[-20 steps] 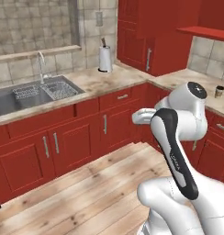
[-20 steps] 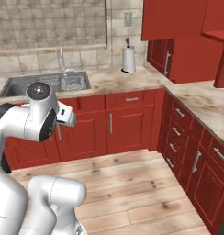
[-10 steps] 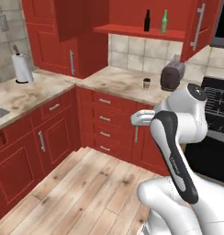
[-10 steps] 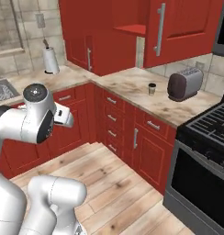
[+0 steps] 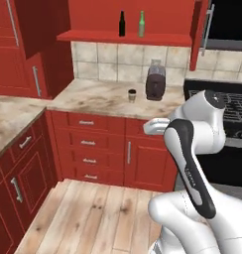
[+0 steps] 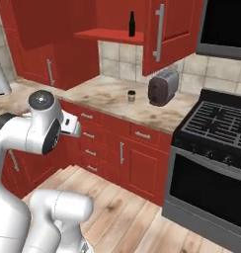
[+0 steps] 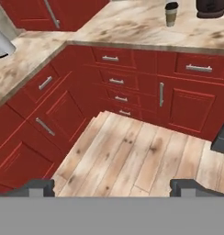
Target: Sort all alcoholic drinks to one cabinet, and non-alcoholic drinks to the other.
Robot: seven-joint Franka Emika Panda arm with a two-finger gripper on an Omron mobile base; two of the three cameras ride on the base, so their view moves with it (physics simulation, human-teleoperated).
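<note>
Gripper (image 7: 112, 186) was spread wide, holding nothing, over the wood floor (image 7: 132, 156); dark bottle (image 5: 122, 24) and green bottle (image 5: 141, 24) stood near each other on the open red shelf (image 5: 123, 36) (upright); paper cup (image 5: 132, 95) sat on the counter (image 5: 93, 96) near the toaster (image 5: 155, 84).

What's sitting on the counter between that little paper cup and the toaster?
Nothing: in the left base view, bare marbled counter separates the paper cup from the toaster, which stand close together but apart.

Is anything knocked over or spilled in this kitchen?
No, nothing stands out. The dark bottle and green bottle stand upright on the shelf, and the paper cup sits upright beside the toaster. No spills show.
</note>
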